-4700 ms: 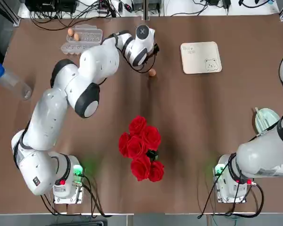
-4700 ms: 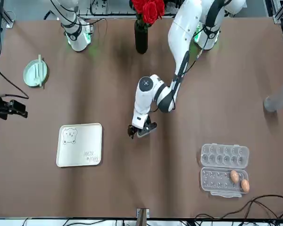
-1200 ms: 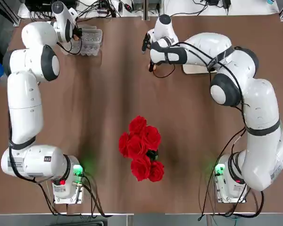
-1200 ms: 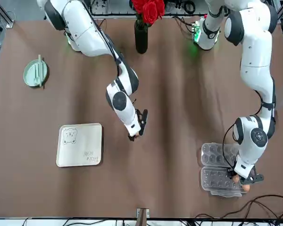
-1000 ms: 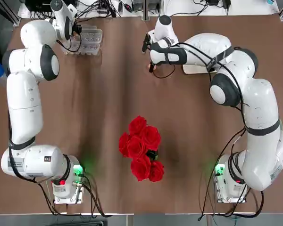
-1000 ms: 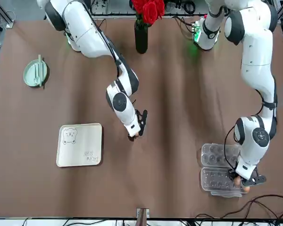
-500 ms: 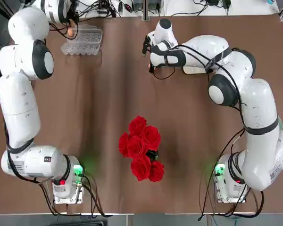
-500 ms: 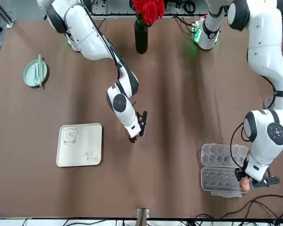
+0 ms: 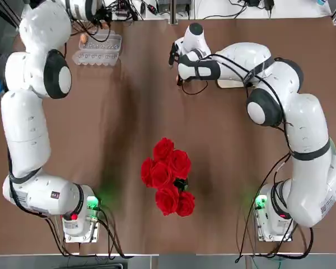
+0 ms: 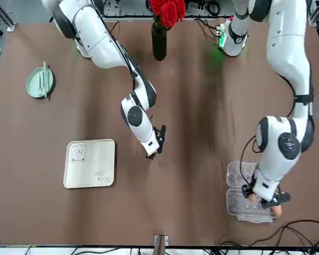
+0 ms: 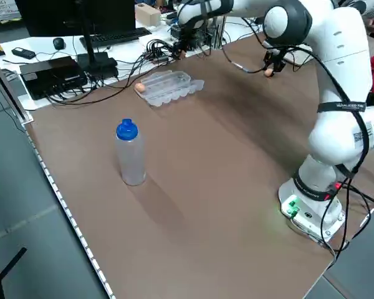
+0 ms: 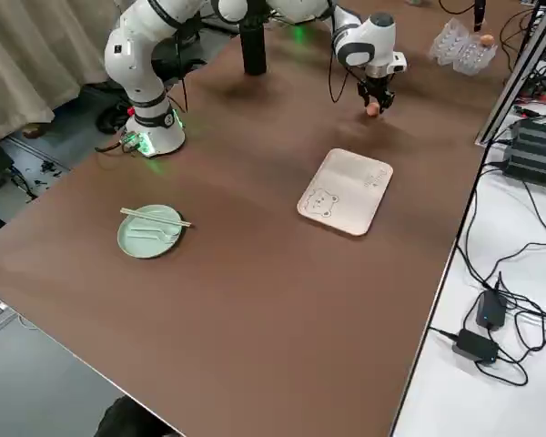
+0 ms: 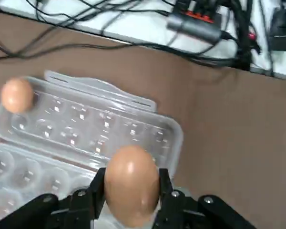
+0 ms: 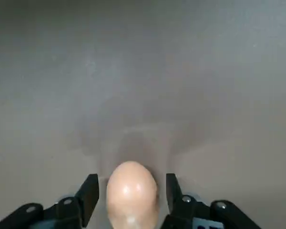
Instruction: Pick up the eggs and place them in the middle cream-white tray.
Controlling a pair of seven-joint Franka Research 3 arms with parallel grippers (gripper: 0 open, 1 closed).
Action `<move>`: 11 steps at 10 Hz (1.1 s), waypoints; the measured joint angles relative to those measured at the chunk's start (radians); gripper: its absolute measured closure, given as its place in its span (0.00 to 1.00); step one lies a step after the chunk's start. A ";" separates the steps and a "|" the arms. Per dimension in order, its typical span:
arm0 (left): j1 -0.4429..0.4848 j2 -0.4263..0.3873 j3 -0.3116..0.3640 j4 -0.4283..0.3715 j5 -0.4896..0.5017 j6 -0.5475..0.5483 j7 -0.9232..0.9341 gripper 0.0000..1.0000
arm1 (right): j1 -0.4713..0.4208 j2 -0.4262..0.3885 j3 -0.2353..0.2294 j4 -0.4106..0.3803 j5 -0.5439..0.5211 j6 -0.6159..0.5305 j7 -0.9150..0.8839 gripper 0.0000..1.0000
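The eggs are in three spots: your left gripper (image 13: pixel 132 186) pinches one egg (image 13: pixel 132 183) tight over the clear carton (image 13: pixel 86 124), one egg (image 13: pixel 17 95) sits in the carton, and your right gripper (image 14: pixel 132 193) has its fingers apart around the egg on the table (image 14: pixel 132 195), likely to grab it. The cream-white bear tray (image 10: pixel 89 163) lies flat on the brown table (image 10: pixel 122 212), waiting. Black wires (image 11: pixel 156 50) run along the white desk (image 12: pixel 500 364).

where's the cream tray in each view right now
top: tray, upper right, mostly under the right arm
front: lower left
left side: not in it
right side: right of centre
left wrist: not in it
right wrist: not seen
landmark: carton, in all but right wrist; left gripper above it, right gripper near tray
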 joint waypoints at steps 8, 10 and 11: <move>-0.077 -0.009 -0.003 -0.001 0.000 -0.024 -0.155 0.53 | 0.014 0.000 -0.008 0.005 -0.001 -0.002 0.000 0.53; -0.077 -0.010 -0.003 -0.001 0.000 -0.024 -0.158 0.53 | 0.009 0.000 -0.012 0.008 -0.005 -0.011 -0.005 0.52; -0.077 -0.014 -0.003 -0.001 0.000 -0.024 -0.168 0.53 | 0.009 0.000 -0.012 0.009 -0.006 -0.014 -0.006 0.52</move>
